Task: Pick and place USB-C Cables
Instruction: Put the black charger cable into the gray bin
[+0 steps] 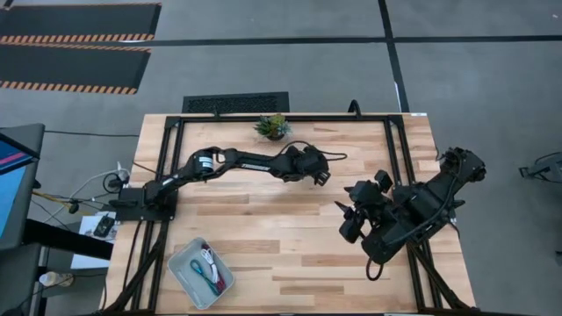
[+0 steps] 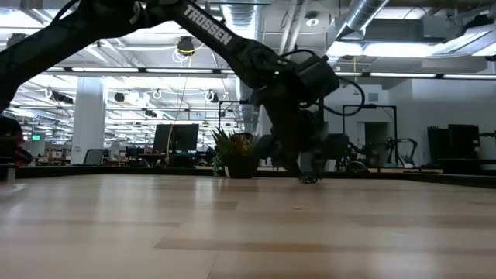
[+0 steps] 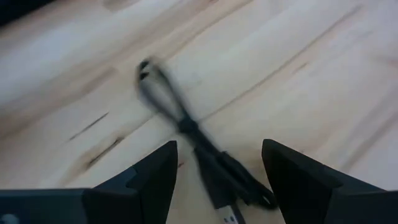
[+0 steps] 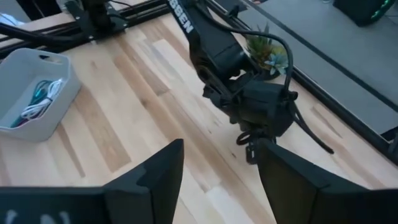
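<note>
A black USB-C cable (image 3: 186, 124) lies folded in a long loop on the wooden table. My left gripper (image 3: 219, 158) is open low over it, one finger on either side of the cable's plug end, touching nothing that I can see. In the high view my left gripper (image 1: 321, 175) is at the table's far middle. The teal, white and dark red cables (image 1: 211, 266) lie in a grey tray (image 1: 180, 263) at the near left. My right gripper (image 1: 348, 219) is open and empty at the right, clear of the table top.
A small potted green plant (image 1: 273, 126) stands at the table's far edge, just beyond my left gripper. A black metal frame (image 1: 391, 158) runs along the table's sides. Bare wood (image 1: 263, 228) lies between the tray and both grippers.
</note>
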You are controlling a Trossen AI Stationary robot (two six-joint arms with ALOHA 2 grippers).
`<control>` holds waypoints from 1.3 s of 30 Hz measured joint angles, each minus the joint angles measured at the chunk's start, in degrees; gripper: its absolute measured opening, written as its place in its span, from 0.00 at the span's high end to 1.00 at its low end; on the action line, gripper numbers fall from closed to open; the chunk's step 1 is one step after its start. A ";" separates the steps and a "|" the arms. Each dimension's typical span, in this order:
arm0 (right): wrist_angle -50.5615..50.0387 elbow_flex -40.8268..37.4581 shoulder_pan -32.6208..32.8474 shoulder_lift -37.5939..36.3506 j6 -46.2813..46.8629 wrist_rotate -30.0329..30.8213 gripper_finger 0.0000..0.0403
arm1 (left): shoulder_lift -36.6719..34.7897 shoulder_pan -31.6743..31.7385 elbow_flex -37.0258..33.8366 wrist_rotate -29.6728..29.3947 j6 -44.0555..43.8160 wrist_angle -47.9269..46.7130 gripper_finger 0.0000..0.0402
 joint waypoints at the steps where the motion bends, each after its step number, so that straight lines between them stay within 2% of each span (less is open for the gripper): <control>1: 0.04 0.00 0.33 0.00 0.15 -0.03 0.45 | 0.07 0.04 -0.27 -0.19 -0.91 -0.04 0.44; 12: 2.13 0.00 2.10 0.00 0.18 1.14 0.45 | -0.13 1.04 -1.08 3.46 -4.12 -0.61 0.47; 15: 2.32 0.00 2.08 0.00 0.18 1.14 0.45 | -0.13 1.04 -1.08 3.46 -2.56 -0.78 0.55; 25: 3.13 0.00 2.08 0.02 0.14 1.13 0.45 | -0.13 1.04 -1.08 5.90 3.32 -0.60 0.91; 31: 3.12 0.01 2.08 0.02 0.12 1.11 0.45 | -0.15 0.85 -1.08 6.13 4.86 -0.71 0.93; 39: 2.94 0.04 2.12 0.02 0.89 1.36 0.45 | -2.95 -1.96 -1.32 7.85 12.06 -3.66 0.93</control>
